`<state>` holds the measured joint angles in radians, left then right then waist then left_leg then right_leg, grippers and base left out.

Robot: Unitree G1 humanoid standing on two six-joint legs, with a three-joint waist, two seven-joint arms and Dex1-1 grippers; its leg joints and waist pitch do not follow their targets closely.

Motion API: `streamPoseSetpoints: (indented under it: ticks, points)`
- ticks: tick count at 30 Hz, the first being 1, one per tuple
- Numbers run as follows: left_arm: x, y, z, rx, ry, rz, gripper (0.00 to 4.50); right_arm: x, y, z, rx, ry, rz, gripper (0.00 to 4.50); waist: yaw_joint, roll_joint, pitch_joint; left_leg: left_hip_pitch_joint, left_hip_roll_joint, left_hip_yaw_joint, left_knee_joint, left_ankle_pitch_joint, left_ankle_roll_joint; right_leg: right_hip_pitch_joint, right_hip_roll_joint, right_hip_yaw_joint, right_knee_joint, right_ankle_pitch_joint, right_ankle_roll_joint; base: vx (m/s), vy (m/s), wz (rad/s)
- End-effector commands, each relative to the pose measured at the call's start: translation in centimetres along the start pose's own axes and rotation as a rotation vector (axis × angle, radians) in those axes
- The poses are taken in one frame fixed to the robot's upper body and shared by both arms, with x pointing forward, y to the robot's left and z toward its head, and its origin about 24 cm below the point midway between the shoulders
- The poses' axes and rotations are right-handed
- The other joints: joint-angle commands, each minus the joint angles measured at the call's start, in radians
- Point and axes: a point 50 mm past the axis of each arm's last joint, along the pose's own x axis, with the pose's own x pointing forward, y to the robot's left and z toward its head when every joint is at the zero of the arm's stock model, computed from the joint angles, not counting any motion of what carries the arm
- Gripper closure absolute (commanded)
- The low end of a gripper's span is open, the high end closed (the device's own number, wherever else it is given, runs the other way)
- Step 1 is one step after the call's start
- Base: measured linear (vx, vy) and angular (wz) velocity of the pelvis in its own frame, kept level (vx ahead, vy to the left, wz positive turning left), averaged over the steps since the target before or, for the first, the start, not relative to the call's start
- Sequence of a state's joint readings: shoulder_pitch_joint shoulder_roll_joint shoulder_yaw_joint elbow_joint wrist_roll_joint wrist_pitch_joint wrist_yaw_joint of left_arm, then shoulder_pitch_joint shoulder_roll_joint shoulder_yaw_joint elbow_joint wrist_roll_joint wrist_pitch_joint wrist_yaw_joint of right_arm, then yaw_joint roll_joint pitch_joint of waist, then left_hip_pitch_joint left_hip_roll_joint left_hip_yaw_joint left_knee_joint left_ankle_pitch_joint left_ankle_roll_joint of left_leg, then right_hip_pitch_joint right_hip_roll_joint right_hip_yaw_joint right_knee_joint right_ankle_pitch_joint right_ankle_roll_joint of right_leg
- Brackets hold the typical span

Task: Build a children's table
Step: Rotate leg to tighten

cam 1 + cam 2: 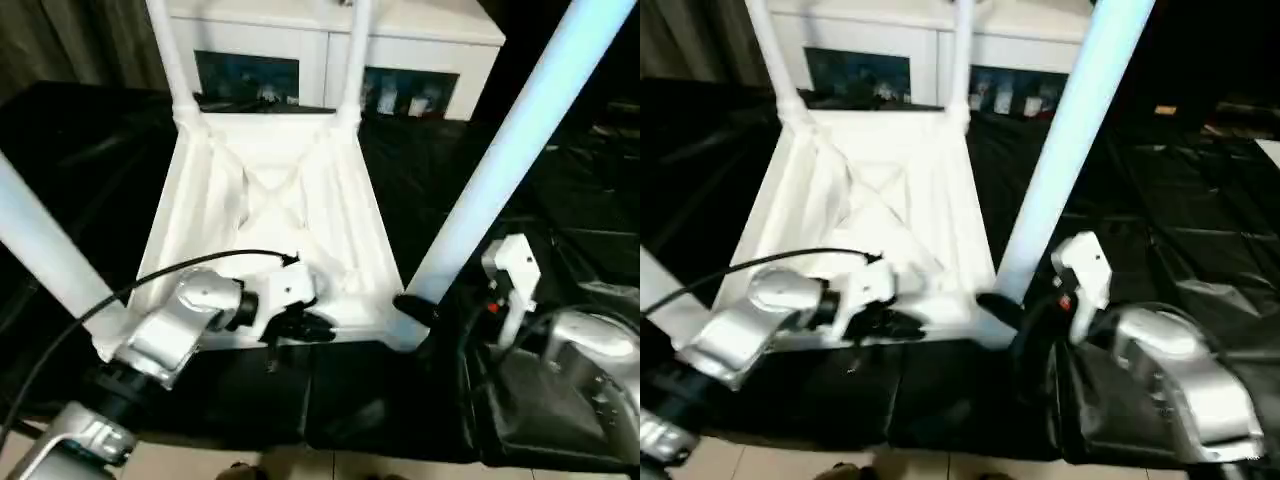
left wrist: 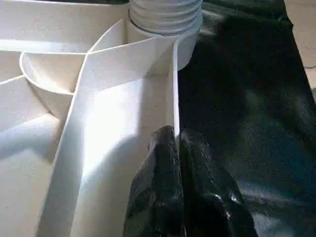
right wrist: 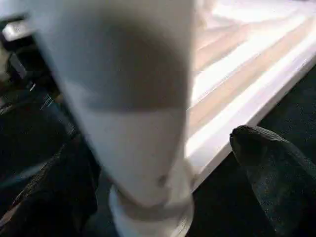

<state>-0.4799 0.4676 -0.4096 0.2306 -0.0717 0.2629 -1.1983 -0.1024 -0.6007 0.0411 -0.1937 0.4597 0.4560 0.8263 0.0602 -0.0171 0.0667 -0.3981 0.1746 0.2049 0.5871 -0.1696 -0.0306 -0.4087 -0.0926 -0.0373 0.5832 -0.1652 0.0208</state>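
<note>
We see the white tabletop (image 1: pixel 270 210) lying upside down on a black sheet (image 1: pixel 90 140), ribs up, with four white legs (image 1: pixel 520 140) standing in its corner sockets. Our left gripper (image 1: pixel 305 322) is clenched on the tabletop's near rim, its fingers (image 2: pixel 168 197) pinched either side of the thin wall. Our right gripper (image 3: pixel 163 163) stands wide open around the base of the near right leg. A white cabinet (image 1: pixel 400 50) stands behind.

A black sheet (image 1: pixel 90 170) spreads beneath both pincers; a white cabinet (image 1: pixel 330 55) with dark glass doors stands well beyond them.
</note>
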Motion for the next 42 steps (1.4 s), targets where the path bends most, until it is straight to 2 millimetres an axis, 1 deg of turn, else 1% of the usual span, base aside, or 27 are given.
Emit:
streamPoseSetpoints:
  ticks: [1,4,6,9,10,12,13,16,17,18,21,22,23,25,27,33,35,37,39,40,41,42]
  points:
    - [-0.4,0.2,1.2,0.053,-0.037,-0.007,4.5,0.1,0.3,-0.3,-0.017,0.043,0.047,0.09,0.0,-0.006,-0.067,0.035,0.059,-0.023,-0.076,-0.248,0.023,0.035,-0.052,0.035,-0.055,-0.21,-0.219,0.0,0.0,0.0]
    - [-0.4,0.3,1.3,0.052,-0.039,-0.012,4.5,0.2,0.3,-0.8,-0.03,0.081,0.068,0.09,0.0,-0.009,-0.069,0.033,0.057,-0.023,-0.072,-0.22,0.033,0.036,-0.051,0.034,-0.05,-0.186,-0.227,0.0,0.0,0.0]
    - [-0.5,0.3,1.3,0.052,-0.039,-0.012,4.5,0.4,0.2,-1.1,-0.036,0.098,0.07,0.09,0.0,-0.008,-0.07,0.034,0.057,-0.023,-0.07,-0.216,0.038,0.037,-0.051,0.034,-0.048,-0.179,-0.234,0.0,0.0,0.0]
    - [-0.4,0.2,1.3,0.052,-0.041,-0.02,4.5,0.6,0.2,-1.5,-0.053,0.116,0.078,0.48,0.0,-0.008,-0.07,0.034,0.057,-0.022,-0.067,-0.21,0.042,0.037,-0.051,0.034,-0.047,-0.169,-0.239,0.0,0.0,0.0]
    - [-0.4,0.2,1.3,0.052,-0.041,-0.02,4.5,0.6,0.2,-1.5,-0.053,0.116,0.078,0.48,0.001,-0.008,-0.07,0.035,0.057,-0.022,-0.067,-0.209,0.043,0.037,-0.051,0.034,-0.047,-0.168,-0.24,0.0,0.0,0.0]
    - [-0.3,0.2,1.4,0.053,-0.042,-0.024,4.5,0.7,0.1,-1.4,-0.051,0.104,0.071,0.68,0.0,-0.006,-0.069,0.034,0.057,-0.023,-0.067,-0.208,0.046,0.038,-0.05,0.033,-0.045,-0.163,-0.241,0.0,0.0,0.0]
    - [-0.3,0.2,1.4,0.053,-0.042,-0.024,4.5,0.7,0.1,-1.4,-0.051,0.103,0.071,0.77,0.0,-0.007,-0.069,0.034,0.057,-0.023,-0.067,-0.211,0.046,0.037,-0.05,0.034,-0.046,-0.165,-0.241,0.0,0.0,0.0]
    - [-0.2,0.2,1.5,0.056,-0.041,-0.026,4.5,0.7,0.0,-1.4,-0.059,0.106,0.076,0.96,0.001,-0.008,-0.068,0.034,0.057,-0.023,-0.066,-0.222,0.043,0.037,-0.05,0.034,-0.046,-0.183,-0.239,0.0,0.0,0.0]
    - [-0.2,0.2,1.5,0.056,-0.041,-0.028,4.5,0.7,0.0,-1.5,-0.062,0.108,0.077,0.96,0.001,-0.007,-0.068,0.034,0.057,-0.023,-0.066,-0.229,0.04,0.036,-0.051,0.034,-0.047,-0.194,-0.237,0.0,0.0,0.0]
    - [-0.2,0.2,1.5,0.056,-0.041,-0.029,4.5,0.7,0.0,-1.5,-0.063,0.108,0.078,1.13,0.0,-0.007,-0.067,0.034,0.057,-0.024,-0.066,-0.237,0.037,0.036,-0.05,0.034,-0.048,-0.204,-0.236,0.0,0.0,0.0]
    - [-0.2,0.1,1.5,0.056,-0.037,-0.034,4.5,0.7,0.0,-1.6,-0.073,0.113,0.082,1.31,-0.001,-0.008,-0.066,0.034,0.057,-0.024,-0.067,-0.251,0.029,0.034,-0.05,0.034,-0.05,-0.225,-0.231,0.0,0.0,0.0]
    - [-0.2,0.1,1.4,0.057,-0.036,-0.034,4.5,0.7,0.0,-1.7,-0.076,0.116,0.084,1.39,0.0,-0.007,-0.067,0.035,0.057,-0.024,-0.067,-0.253,0.027,0.034,-0.05,0.034,-0.049,-0.224,-0.23,0.0,0.0,0.0]
    - [-0.2,0.1,1.4,0.057,-0.035,-0.035,4.5,0.7,0.0,-1.7,-0.078,0.118,0.085,1.58,0.0,-0.007,-0.066,0.034,0.057,-0.025,-0.067,-0.253,0.027,0.035,-0.049,0.034,-0.049,-0.222,-0.229,0.0,0.0,0.0]
    - [-0.2,0.1,1.4,0.056,-0.034,-0.036,4.5,0.7,0.1,-1.8,-0.076,0.117,0.088,1.64,-0.001,-0.007,-0.067,0.035,0.057,-0.025,-0.066,-0.25,0.029,0.035,-0.049,0.034,-0.048,-0.215,-0.23,0.0,0.0,0.0]
    - [-0.2,0.1,1.4,0.055,-0.033,-0.039,4.5,0.8,0.2,-2.0,-0.075,0.119,0.091,1.84,0.0,-0.007,-0.068,0.034,0.057,-0.024,-0.066,-0.241,0.034,0.035,-0.05,0.034,-0.047,-0.201,-0.233,0.0,0.0,0.0]
    - [-0.1,0.1,1.3,0.052,-0.037,-0.034,4.5,0.9,0.2,-2.5,-0.073,0.127,0.093,1.97,-0.001,-0.007,-0.068,0.033,0.056,-0.024,-0.064,-0.234,0.041,0.036,-0.049,0.033,-0.045,-0.189,-0.242,0.0,0.0,0.0]
    - [0.0,0.2,1.4,0.048,-0.049,-0.025,4.5,1.0,0.2,-2.7,-0.065,0.124,0.086,1.98,-0.002,-0.008,-0.067,0.033,0.056,-0.024,-0.064,-0.239,0.041,0.036,-0.049,0.033,-0.047,-0.199,-0.241,0.0,0.0,0.0]
    - [0.0,0.2,1.4,0.042,-0.057,-0.019,4.5,1.1,0.2,-2.8,-0.058,0.12,0.081,1.99,-0.002,-0.007,-0.067,0.034,0.056,-0.024,-0.064,-0.245,0.039,0.035,-0.05,0.033,-0.048,-0.208,-0.24,0.0,0.0,0.0]
    - [0.6,0.4,1.7,0.003,-0.129,0.004,4.5,1.4,-0.1,-3.5,-0.012,0.086,0.018,1.99,-0.004,-0.009,-0.065,0.033,0.054,-0.023,-0.064,-0.263,0.033,0.033,-0.051,0.033,-0.051,-0.238,-0.236,0.0,0.0,0.0]
    - [0.8,0.4,1.8,-0.016,-0.163,0.013,4.5,1.6,-0.2,-3.8,0.01,0.072,-0.009,1.99,-0.005,-0.008,-0.063,0.034,0.055,-0.026,-0.067,-0.29,0.022,0.031,-0.051,0.032,-0.055,-0.278,-0.229,0.0,0.0,0.0]
    - [0.8,0.4,1.8,-0.016,-0.163,0.013,4.5,1.6,-0.2,-3.8,0.01,0.072,-0.009,1.99,-0.007,-0.01,-0.062,0.033,0.055,-0.026,-0.068,-0.306,0.016,0.031,-0.051,0.032,-0.058,-0.302,-0.222,0.0,0.0,0.0]
    - [1.4,0.7,2.1,-0.038,-0.216,0.054,4.5,2.3,-0.4,-4.3,0.078,0.033,-0.075,2.0,-0.008,-0.01,-0.061,0.033,0.054,-0.028,-0.069,-0.315,0.01,0.031,-0.051,0.032,-0.059,-0.32,-0.215,0.0,0.0,0.0]
